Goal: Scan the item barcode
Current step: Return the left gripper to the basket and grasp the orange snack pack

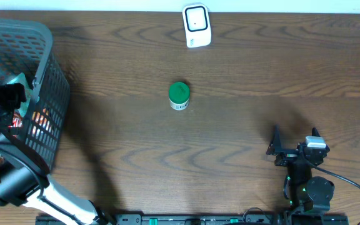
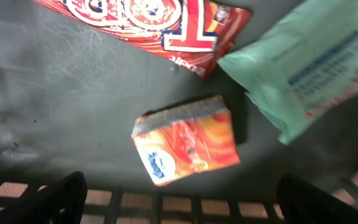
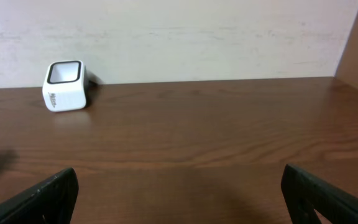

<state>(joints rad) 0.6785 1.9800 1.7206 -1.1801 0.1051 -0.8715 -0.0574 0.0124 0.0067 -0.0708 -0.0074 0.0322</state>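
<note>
Orange packet flat on basket floor under left tool | 2 tools wide open, empty, right tool over tabletop | risk: grab catches red wrapper or green pouch alongside; barcode side unseen, may face away from scanner

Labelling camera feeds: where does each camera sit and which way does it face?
Overhead: above the brown wooden table, looking straight down; left arm and right arm show.
Left wrist: above the grey plastic mesh basket, facing down at an orange packet; open left gripper tips show.
Right wrist: low over the table, facing the white box-shaped scanner; open right gripper tips show.
Shared: overhead and right wrist both see the scanner.
</note>
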